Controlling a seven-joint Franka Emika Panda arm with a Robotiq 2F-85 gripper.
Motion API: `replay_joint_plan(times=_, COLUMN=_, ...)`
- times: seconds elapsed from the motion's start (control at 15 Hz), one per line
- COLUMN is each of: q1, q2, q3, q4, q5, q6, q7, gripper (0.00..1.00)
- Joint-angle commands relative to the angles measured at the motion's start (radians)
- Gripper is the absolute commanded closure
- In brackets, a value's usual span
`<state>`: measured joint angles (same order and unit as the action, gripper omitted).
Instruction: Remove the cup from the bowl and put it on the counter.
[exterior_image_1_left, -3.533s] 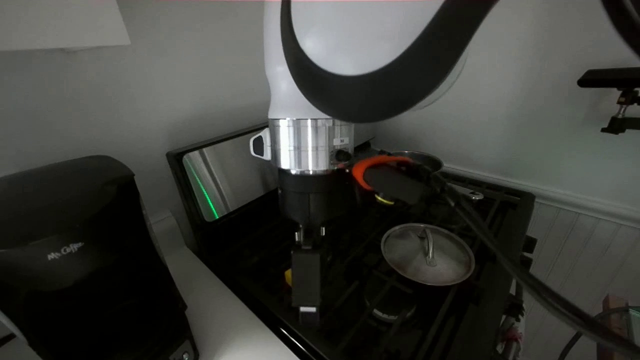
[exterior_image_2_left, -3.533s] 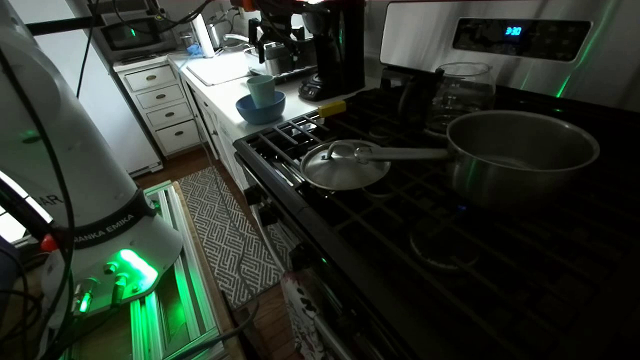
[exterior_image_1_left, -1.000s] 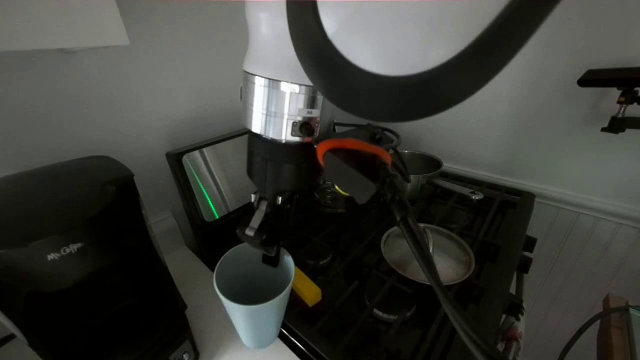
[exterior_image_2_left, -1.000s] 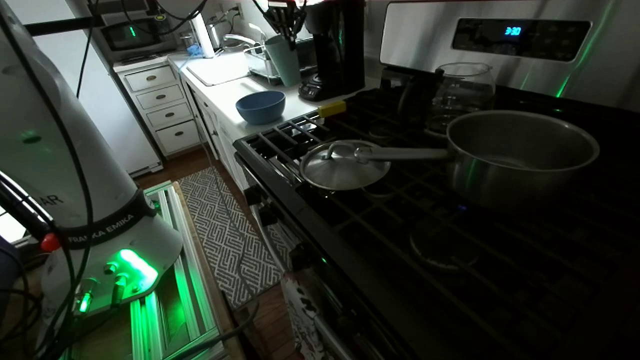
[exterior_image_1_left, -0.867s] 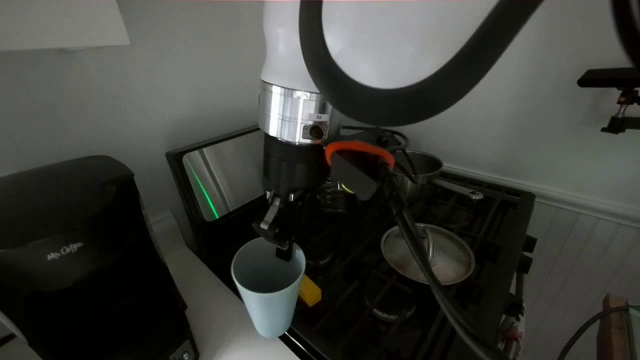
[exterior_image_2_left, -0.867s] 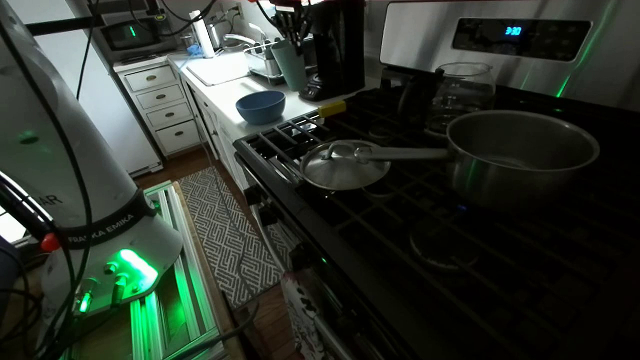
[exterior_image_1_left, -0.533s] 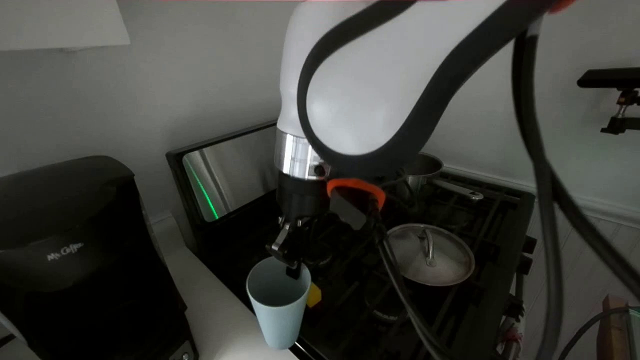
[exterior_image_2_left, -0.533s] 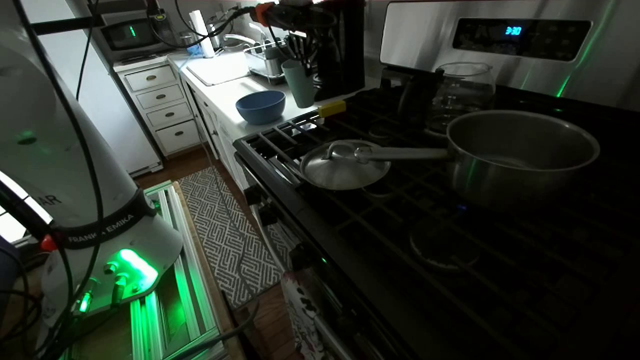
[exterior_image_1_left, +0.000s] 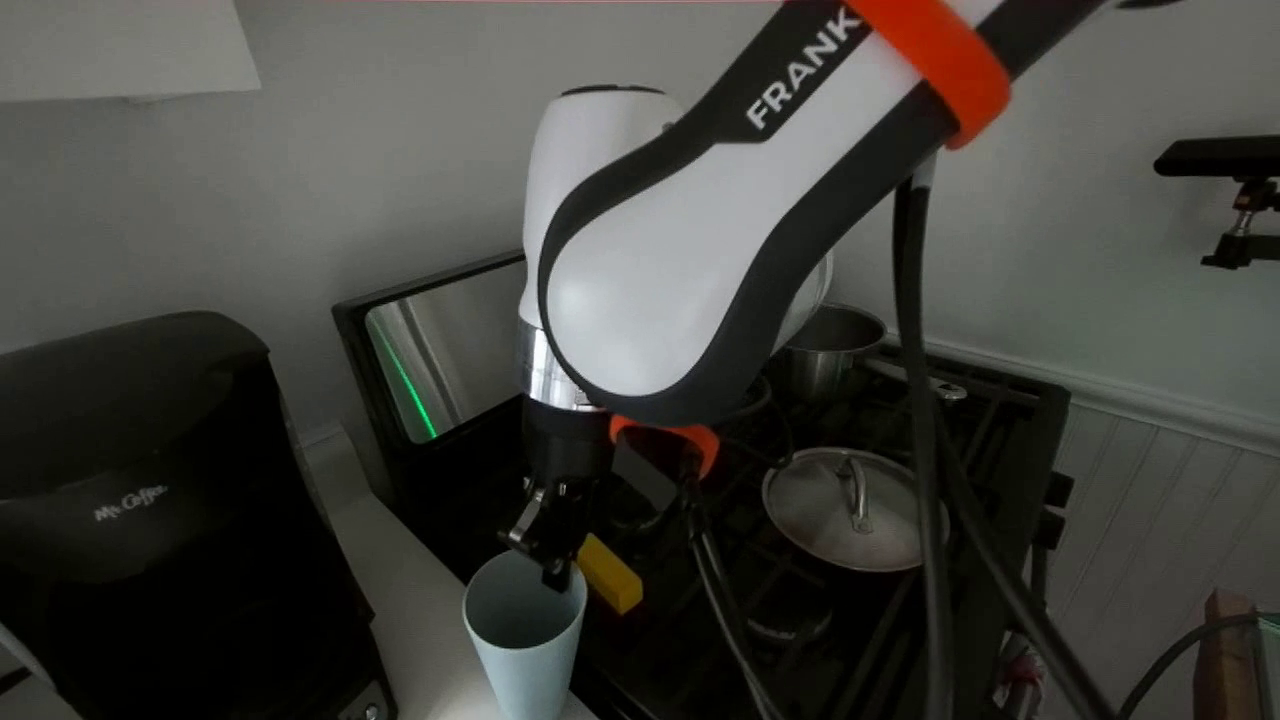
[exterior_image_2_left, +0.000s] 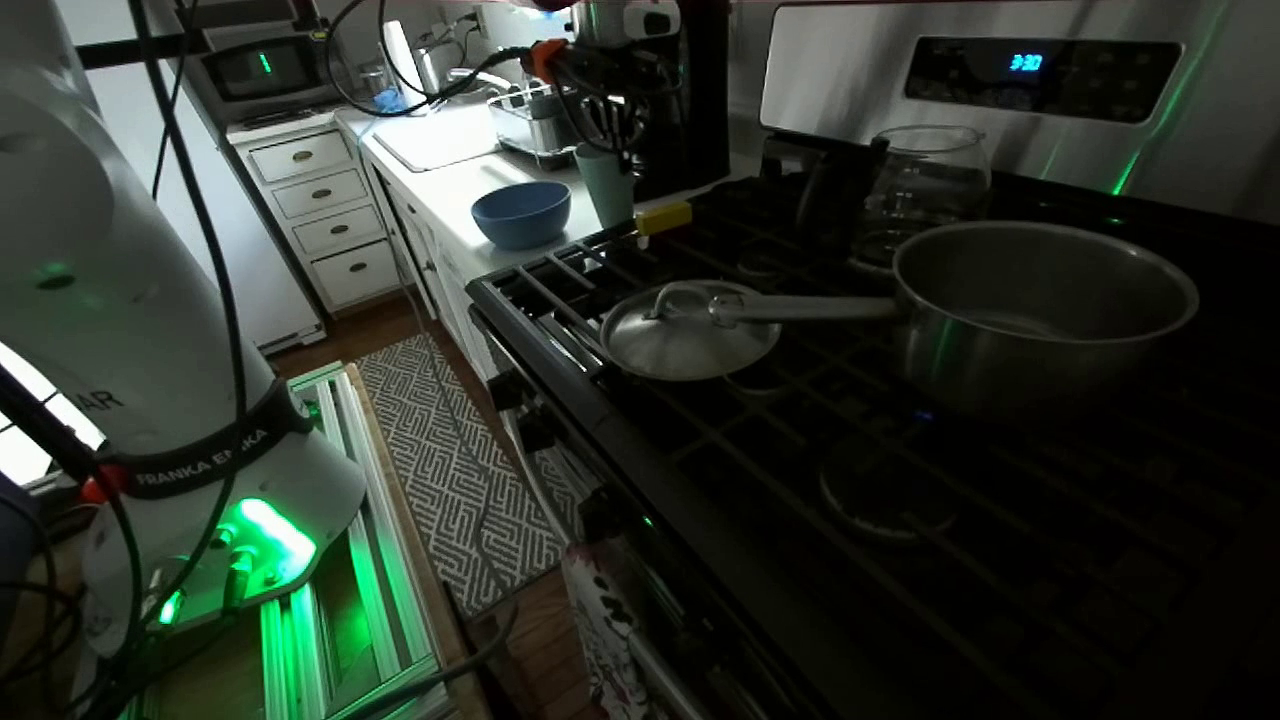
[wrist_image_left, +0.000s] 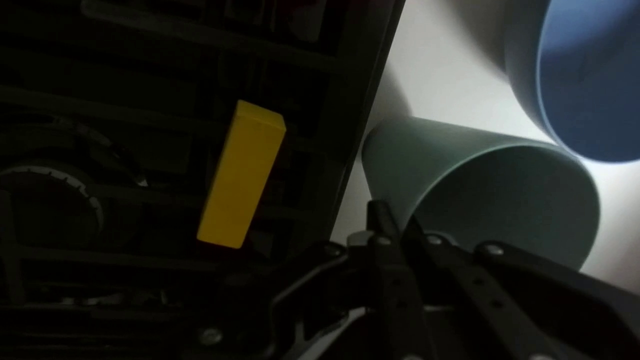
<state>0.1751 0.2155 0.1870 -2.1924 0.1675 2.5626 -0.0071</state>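
In an exterior view, white letters on the arm (exterior_image_1_left: 650, 270) above the tool (exterior_image_1_left: 562, 575) read FRANK, running up to an orange band (exterior_image_1_left: 945, 65). Left of the tool there, Mr. Coffee is printed on a black coffee maker (exterior_image_1_left: 190, 550). In an exterior view, FRANKA EMIKA is lettered on the robot's base (exterior_image_2_left: 205, 462), well apart from the tool, a cable (exterior_image_2_left: 238, 372) crossing the second word; AR shows above it. The stove (exterior_image_2_left: 780, 430) carries a display (exterior_image_2_left: 1045, 78), to the right of the tool in that view, with blue digits that look like 3:30.

The tool pinches the wall of the cup (wrist_image_left: 480, 187) at the rim, one finger inside and one outside. The cup is below the tool, out of the blue bowl (exterior_image_2_left: 521, 216) and just beside it, over the pale worktop (wrist_image_left: 437, 62) by the stove's edge. Its mouth faces up, its base down, and the long axis seems near upright with a slight lean; whether the base touches the worktop cannot be told. It is plain and smooth, pale blue-green, wide at the mouth and tapering to the base, with a thin rim and a shaded inside. A yellow block (wrist_image_left: 242, 175) lies near the tool on the stove, away from the bowl.
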Motion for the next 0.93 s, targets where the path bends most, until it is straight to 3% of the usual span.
replay_joint_plan(times=0.0, q1=0.000, q2=0.075, q3=0.011, q4=0.078, q5=0.006, q6=-0.036, q7=0.002, gripper=0.70)
replay_joint_plan(times=0.2, q1=0.004, q2=0.080, q3=0.022, q4=0.101, q5=0.004, q6=-0.057, q7=0.003, gripper=0.60)
replay_joint_plan(times=0.4, q1=0.038, q2=-0.033, q3=0.016, q4=0.051, q5=-0.056, q6=-0.076, q7=0.054, gripper=0.38)
replay_joint_plan(times=0.6, q1=0.089, q2=-0.195, q3=-0.029, q4=-0.025, q5=-0.260, q6=-0.106, q7=0.244, gripper=0.17)
replay_joint_plan(times=0.8, q1=0.069, q2=-0.325, q3=-0.009, q4=-0.068, q5=-0.428, q6=-0.215, q7=0.442, gripper=0.00)
replay_joint_plan(times=0.87, q1=0.056, q2=-0.220, q3=0.006, q4=0.006, q5=-0.342, q6=-0.174, q7=0.333, gripper=0.00)
